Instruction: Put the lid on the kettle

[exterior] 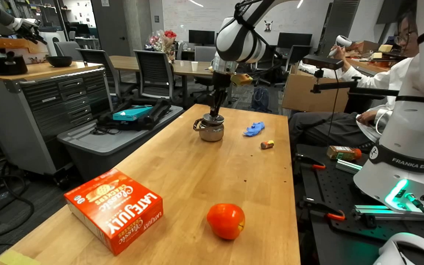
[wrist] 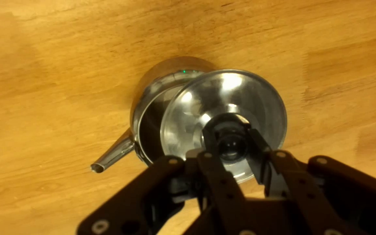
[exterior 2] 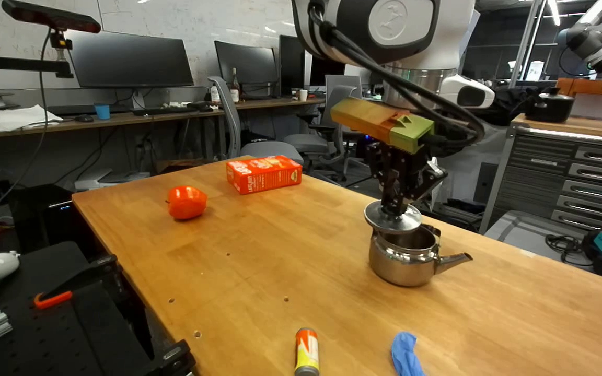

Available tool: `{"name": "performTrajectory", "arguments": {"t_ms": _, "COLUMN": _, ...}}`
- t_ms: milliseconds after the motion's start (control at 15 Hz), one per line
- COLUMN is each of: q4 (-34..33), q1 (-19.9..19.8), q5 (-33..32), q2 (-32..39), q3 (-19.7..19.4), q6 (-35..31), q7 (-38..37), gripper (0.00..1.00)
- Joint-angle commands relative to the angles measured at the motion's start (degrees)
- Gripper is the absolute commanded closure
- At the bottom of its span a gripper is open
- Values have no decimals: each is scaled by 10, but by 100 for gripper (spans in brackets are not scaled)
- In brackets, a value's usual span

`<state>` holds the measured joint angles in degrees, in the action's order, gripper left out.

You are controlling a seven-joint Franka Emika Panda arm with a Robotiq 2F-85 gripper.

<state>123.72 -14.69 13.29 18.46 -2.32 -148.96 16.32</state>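
1. Position: we find the lid above the kettle, off-centre. It overlaps part of the mouth and reaches past the rim on the side away from the spout; a crescent of the mouth shows uncovered on the spout side. Lid and rim do not touch.
2. Support: the kettle stands upright on the bench.
3. Handling, as judged: we rate the lid light and stiff, of thin polished metal. The disc is likely slippery, more prone to denting than breaking.
4. Hold point: the dark central knob is the proper place to grip. Being round and smooth, it may let the lid pivot.
5. Hand: we see the hand closed in on the knob, one finger either side, with only the knob's width between them. It carries the lid and nothing else.
6. Outstanding: the lid is not yet seated. We advise a shift toward the spout before lowering; otherwise its edge may catch the rim and push the kettle along.
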Motion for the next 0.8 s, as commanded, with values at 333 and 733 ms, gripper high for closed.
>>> {"name": "performTrajectory", "arguments": {"t_ms": 333, "q4": -36, "q1": -9, "q5": 6, "q2": 39, "q3": -3, "q6": -9, "q7": -1, "gripper": 85}}
{"name": "performTrajectory", "arguments": {"t_ms": 733, "q4": -53, "q1": -13, "q5": 15, "q2": 53, "q3": 6, "q6": -13, "q7": 3, "gripper": 85}}
